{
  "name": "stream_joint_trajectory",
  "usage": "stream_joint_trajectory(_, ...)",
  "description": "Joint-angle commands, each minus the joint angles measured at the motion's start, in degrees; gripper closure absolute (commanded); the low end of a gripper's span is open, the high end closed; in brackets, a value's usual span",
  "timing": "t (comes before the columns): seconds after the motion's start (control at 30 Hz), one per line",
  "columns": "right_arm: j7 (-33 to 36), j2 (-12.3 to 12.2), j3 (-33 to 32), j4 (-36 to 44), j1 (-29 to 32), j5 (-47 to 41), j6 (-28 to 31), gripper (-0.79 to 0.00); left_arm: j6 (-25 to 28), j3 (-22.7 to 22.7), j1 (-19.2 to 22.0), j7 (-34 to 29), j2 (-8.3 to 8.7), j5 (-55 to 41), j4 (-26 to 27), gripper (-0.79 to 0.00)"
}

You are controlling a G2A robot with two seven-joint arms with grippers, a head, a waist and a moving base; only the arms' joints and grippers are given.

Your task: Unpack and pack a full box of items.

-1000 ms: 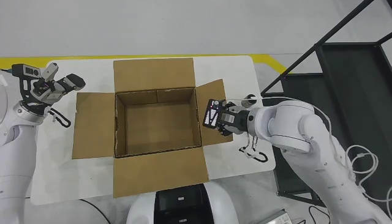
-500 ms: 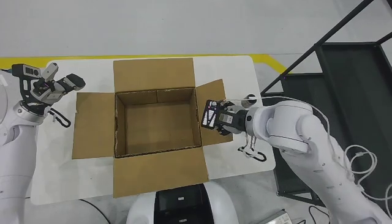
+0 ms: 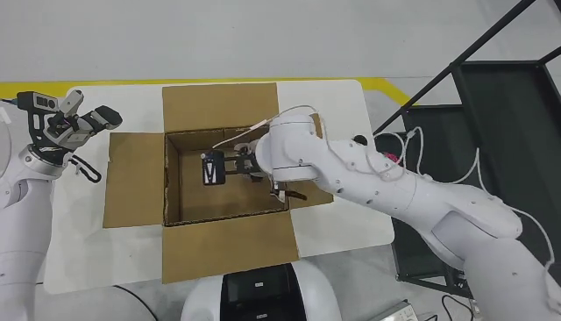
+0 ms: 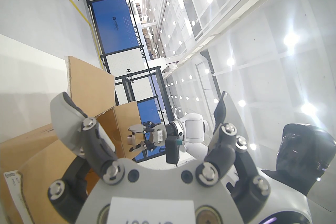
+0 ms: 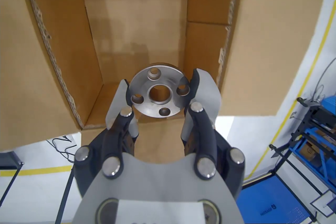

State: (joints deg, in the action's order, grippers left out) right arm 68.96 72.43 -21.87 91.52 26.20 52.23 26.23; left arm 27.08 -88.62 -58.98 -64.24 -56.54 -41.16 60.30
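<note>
Round four-holed metal flange (image 5: pixel 157 93), pinched by the right gripper (image 5: pixel 160 88), hangs over the open cardboard box (image 3: pixel 219 108).

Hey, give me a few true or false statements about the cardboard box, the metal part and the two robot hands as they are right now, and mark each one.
1. The right hand grips a metal flange over the open box. True.
2. The left hand is shut on an item. False: it is open and empty, beside the box near the table edge.
3. The box's flaps are folded shut. False: all four are spread outward.
4. The flange has one centre hole and four smaller holes around it. True.
</note>
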Motion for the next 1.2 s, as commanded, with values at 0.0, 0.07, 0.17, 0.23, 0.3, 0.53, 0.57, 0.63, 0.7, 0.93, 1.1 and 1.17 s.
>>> stream_joint_trajectory(0.0,-2.07,2.48,2.63,-4.98,-1.30,-0.66,-0.64,0.000,0.00,0.00,0.00,0.00,0.00,0.00,0.00,-0.785)
stream_joint_trajectory(0.07,-3.45,4.83,4.98,-9.04,-2.06,-0.80,-0.90,0.000,0.00,0.00,0.00,0.00,0.00,0.00,0.00,-0.785)
stream_joint_trajectory(0.17,-5.86,7.76,7.21,-14.67,-2.39,-1.06,-1.11,0.000,0.00,0.00,0.00,0.00,0.00,0.00,0.00,-0.785)
stream_joint_trajectory(0.23,-7.69,9.48,8.09,-18.64,-2.33,-1.09,-1.12,0.000,0.00,0.00,0.00,0.00,0.00,0.00,0.00,-0.785)
stream_joint_trajectory(0.3,-8.85,10.45,8.48,-20.89,-2.30,-0.99,-0.76,0.000,0.00,0.00,0.00,0.00,0.00,0.00,0.00,-0.785)
stream_joint_trajectory(0.53,-12.27,13.54,9.33,-27.87,-1.57,-0.39,0.51,0.000,0.00,0.00,0.00,0.00,0.00,0.00,0.00,-0.785)
stream_joint_trajectory(0.57,-12.58,13.92,9.35,-28.69,-1.49,-0.28,0.52,0.000,0.00,0.00,0.00,0.00,0.00,0.00,0.00,-0.785)
stream_joint_trajectory(0.63,-12.87,14.65,9.27,-30.24,-1.28,-0.31,-0.01,0.000,0.00,0.00,0.00,0.00,0.00,0.00,0.00,-0.785)
stream_joint_trajectory(0.7,-12.62,15.33,9.26,-31.61,-1.13,-0.19,-0.53,0.000,0.00,0.00,0.00,0.00,0.00,0.00,0.00,-0.785)
stream_joint_trajectory(0.93,-11.26,17.30,8.59,-34.86,-0.96,-0.62,-1.57,-0.052,0.00,0.00,0.00,0.00,0.00,0.00,0.00,-0.785)
stream_joint_trajectory(1.1,-10.13,18.49,8.36,-35.36,-0.97,-0.54,-1.07,0.000,0.00,0.00,0.00,0.00,0.00,0.00,0.00,-0.785)
stream_joint_trajectory(1.17,-10.83,18.81,7.73,-35.38,-0.89,-0.67,-1.93,0.000,0.00,0.00,0.00,0.00,0.00,0.00,0.00,-0.785)
